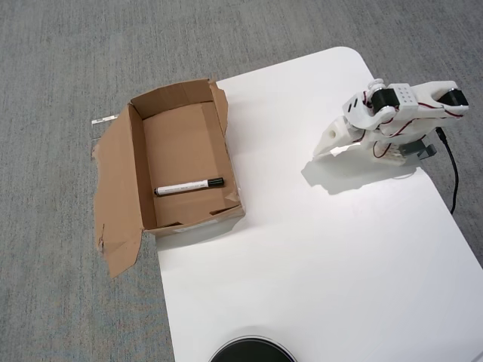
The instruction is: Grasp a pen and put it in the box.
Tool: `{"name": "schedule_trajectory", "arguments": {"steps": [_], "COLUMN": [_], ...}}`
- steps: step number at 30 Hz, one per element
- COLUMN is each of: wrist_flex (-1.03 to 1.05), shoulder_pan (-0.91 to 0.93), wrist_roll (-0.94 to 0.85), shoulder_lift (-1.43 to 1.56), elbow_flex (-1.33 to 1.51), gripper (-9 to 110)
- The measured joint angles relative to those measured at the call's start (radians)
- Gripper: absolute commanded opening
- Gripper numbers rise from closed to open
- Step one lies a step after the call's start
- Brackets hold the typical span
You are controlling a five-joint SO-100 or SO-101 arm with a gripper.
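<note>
Pen (189, 185) with unreadable barrel print, inside box (136, 162).

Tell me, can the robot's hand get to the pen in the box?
Probably yes. The pen lies uncovered in the open-topped box, and only bare white table lies between it and the hand.

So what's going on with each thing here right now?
pen: lying flat inside the box, cap on.
box: open on top, one wide flap sticking out over the carpet.
claw: above the white table, far from the box, holding nothing; open or shut is unclear.
</note>
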Motion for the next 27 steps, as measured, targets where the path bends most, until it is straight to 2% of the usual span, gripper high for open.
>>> {"name": "schedule_trajectory", "arguments": {"steps": [27], "wrist_flex": [0.038], "shoulder_pan": [-0.046], "wrist_roll": [0.002], "shoulder_lift": [0.002], "elbow_flex": [0.0], "gripper": [2]}}
